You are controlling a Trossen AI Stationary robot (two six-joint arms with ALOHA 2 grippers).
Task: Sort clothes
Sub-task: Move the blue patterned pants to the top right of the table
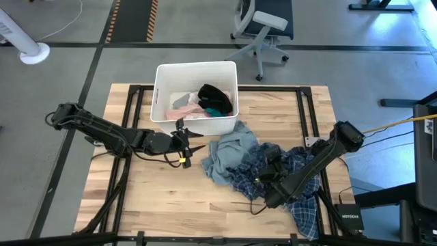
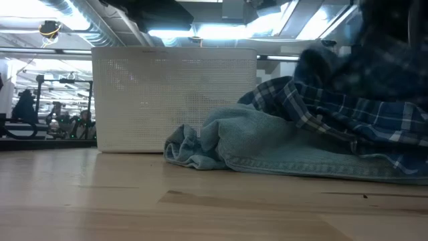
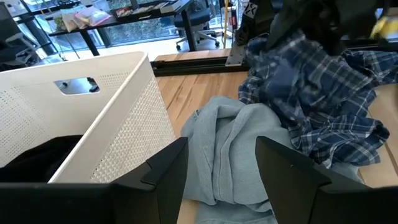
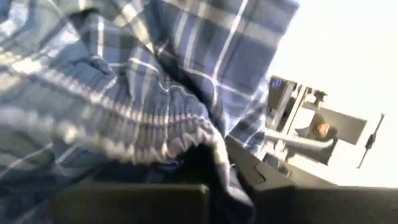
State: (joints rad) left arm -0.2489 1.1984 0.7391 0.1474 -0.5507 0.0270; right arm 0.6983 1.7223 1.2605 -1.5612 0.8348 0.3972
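Right hand (image 1: 268,179) clamped on the plaid shirt (image 1: 300,171), heaped on the table (image 1: 171,198) beside the grey-blue top (image 1: 229,154). Left hand (image 1: 194,147), fingers apart, hovers by the bin (image 1: 160,92).

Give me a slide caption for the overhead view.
Right tool shut on the plaid shirt; left tool open beside the white bin, grey-blue top between them.
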